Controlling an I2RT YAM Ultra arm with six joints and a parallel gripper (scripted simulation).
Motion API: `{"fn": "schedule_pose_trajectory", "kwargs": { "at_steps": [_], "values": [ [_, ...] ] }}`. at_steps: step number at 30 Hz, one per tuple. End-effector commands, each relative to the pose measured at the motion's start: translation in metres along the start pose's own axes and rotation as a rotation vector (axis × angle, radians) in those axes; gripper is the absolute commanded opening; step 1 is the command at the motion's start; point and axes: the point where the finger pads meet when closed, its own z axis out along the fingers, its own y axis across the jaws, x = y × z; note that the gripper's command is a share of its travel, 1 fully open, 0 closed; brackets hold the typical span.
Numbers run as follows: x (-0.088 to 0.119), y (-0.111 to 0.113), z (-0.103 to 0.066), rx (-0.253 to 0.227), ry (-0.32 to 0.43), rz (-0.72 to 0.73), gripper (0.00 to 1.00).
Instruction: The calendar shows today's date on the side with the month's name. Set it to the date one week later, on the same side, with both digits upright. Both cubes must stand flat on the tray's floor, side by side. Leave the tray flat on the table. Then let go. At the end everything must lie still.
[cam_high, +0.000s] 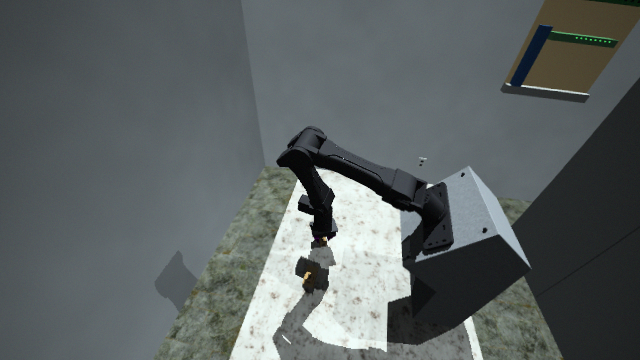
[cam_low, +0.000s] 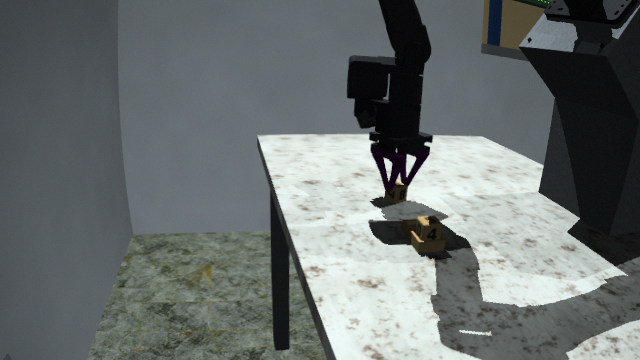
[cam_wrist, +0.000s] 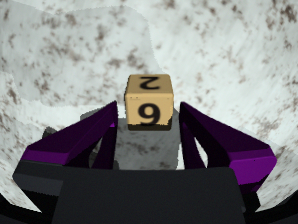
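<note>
A small wooden cube (cam_wrist: 149, 100) (cam_low: 396, 193) (cam_high: 323, 241) stands on the marble table (cam_low: 350, 280), apart from the tray. In the wrist view it shows a 2 on its top face and a 6 or 9 on the side facing the camera. My gripper (cam_wrist: 148, 109) (cam_low: 396, 187) (cam_high: 321, 243) points straight down over it. Its purple fingers stand on either side of the cube with a gap on each side, so it is open. The wooden tray (cam_low: 433, 246) (cam_high: 307, 284) lies just in front of it, in shadow. A second cube (cam_low: 430, 232) showing a 4 sits in the tray.
The robot's grey base block (cam_high: 470, 240) (cam_low: 590, 130) stands at the table's right side. The table's left edge (cam_low: 280, 200) drops to a stone floor (cam_low: 190, 290). A board (cam_high: 570, 50) hangs on the back wall.
</note>
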Motion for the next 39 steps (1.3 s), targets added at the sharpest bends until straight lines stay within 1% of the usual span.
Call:
{"fn": "schedule_pose_trajectory", "kwargs": {
  "at_steps": [1, 8, 10, 15, 20, 21, 39],
  "values": [
    [-0.005, 0.001, -0.016, 0.000, -0.010, 0.000, 0.45],
    [-0.005, 0.001, -0.053, 0.000, -0.010, 0.000, 0.45],
    [-0.005, 0.001, -0.053, 0.000, -0.010, 0.000, 0.45],
    [-0.004, 0.001, -0.068, 0.000, -0.010, 0.000, 0.45],
    [-0.004, 0.001, -0.071, 0.000, -0.010, 0.000, 0.45],
    [-0.004, 0.001, -0.071, 0.000, -0.010, 0.000, 1.00],
    [-0.004, 0.001, -0.071, 0.000, -0.010, 0.000, 1.00]
  ]
}}
